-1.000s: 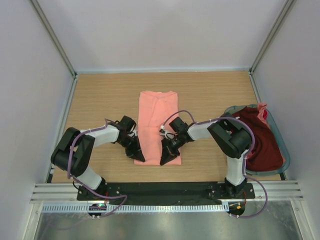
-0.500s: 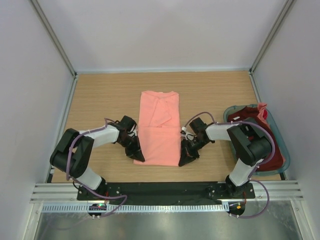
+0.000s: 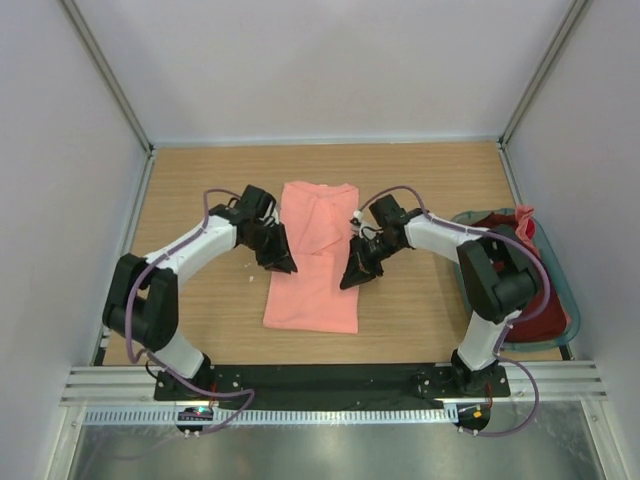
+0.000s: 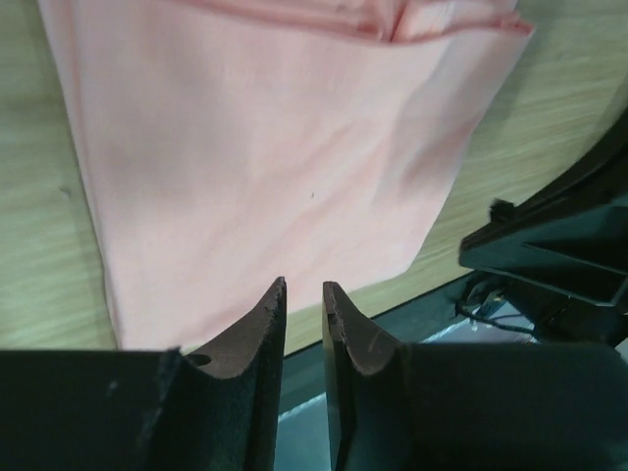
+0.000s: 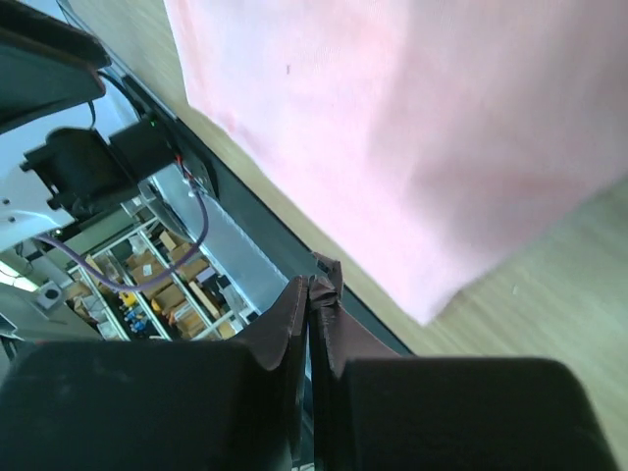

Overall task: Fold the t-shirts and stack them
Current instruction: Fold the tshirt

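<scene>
I am holding my left fingers (image 4: 257,329) a narrow slit apart with nothing between them, and I am pressing my right fingers (image 5: 289,316) tight together, also on nothing. My left gripper (image 3: 283,265) is sitting at the left edge of the salmon-pink t-shirt (image 3: 315,290) and my right gripper (image 3: 350,280) at its right edge, the shirt lying folded in a long strip mid-table (image 3: 200,190). The dark maroon t-shirt (image 3: 525,290) is lying heaped in the grey-teal basket (image 3: 572,300), well apart to my right.
</scene>
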{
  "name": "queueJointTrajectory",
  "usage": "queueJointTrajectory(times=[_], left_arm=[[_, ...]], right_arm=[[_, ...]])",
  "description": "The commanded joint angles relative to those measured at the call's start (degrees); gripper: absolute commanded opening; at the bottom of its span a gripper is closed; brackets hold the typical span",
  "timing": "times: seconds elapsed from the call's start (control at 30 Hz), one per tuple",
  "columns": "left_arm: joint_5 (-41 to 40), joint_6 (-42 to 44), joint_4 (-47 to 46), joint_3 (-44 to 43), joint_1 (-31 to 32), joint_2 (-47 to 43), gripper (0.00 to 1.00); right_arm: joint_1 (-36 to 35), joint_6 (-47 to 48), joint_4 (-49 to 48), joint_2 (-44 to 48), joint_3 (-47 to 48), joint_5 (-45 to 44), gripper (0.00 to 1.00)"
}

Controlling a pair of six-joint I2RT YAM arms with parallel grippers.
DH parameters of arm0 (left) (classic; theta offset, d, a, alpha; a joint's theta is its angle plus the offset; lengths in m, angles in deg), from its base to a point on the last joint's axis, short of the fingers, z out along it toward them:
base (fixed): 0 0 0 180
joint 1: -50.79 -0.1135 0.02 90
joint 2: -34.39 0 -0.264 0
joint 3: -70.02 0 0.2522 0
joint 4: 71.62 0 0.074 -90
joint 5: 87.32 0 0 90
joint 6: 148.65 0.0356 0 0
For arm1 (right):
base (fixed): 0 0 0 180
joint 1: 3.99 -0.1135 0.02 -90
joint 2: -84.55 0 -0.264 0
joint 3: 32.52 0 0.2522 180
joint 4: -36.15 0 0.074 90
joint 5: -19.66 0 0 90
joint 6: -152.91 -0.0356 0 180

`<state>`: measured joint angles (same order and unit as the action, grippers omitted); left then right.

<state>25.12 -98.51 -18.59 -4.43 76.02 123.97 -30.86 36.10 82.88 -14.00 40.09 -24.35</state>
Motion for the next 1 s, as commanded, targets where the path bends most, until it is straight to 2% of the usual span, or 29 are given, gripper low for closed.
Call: queueJointTrajectory(times=[0.0, 0.13, 0.33, 0.43, 0.63, 0.8, 0.87, 0.9, 0.97], left_arm=[[-0.20, 3.81, 0.73, -3.73, -1.68, 6.82, 0.22], [0.68, 5.93, -1.64, -7.25, -3.52, 13.68, 0.19], [-1.17, 10.50, -3.85, -8.75, -5.63, 20.45, 0.17], [-1.34, 11.55, -3.93, -8.40, -6.60, 21.34, 0.17], [-0.82, 12.61, -3.23, -7.43, -6.78, 19.68, 0.18], [0.16, 12.61, -0.34, -7.78, -6.78, 12.65, 0.28], [-0.81, 12.78, 2.46, -8.31, -6.78, 8.09, 0.36], [-2.12, 13.05, 3.35, -8.74, -6.78, 6.41, 0.42], [-3.80, 13.92, 5.81, -9.01, -6.86, 2.82, 0.45]], right_arm=[[0.24, -1.58, -2.82, -6.03, 5.47, 2.95, 0.09], [1.82, -1.05, -5.11, -12.45, 6.37, 5.24, 0.09], [6.56, 2.19, -5.64, -15.54, 2.68, 6.30, 0.09], [7.89, 5.09, -3.53, -15.02, 0.74, 5.86, 0.09], [11.23, 8.44, 2.09, -10.37, -2.16, -1.16, 0.09], [11.14, 7.65, 5.87, -1.50, -1.81, -6.52, 0.12], [10.96, 7.82, 8.07, 0.71, -1.63, -8.02, 0.15], [10.44, 8.00, 8.42, 2.46, -1.81, -8.38, 0.21], [9.47, 7.65, 8.51, 3.62, -2.16, -8.64, 0.25]])
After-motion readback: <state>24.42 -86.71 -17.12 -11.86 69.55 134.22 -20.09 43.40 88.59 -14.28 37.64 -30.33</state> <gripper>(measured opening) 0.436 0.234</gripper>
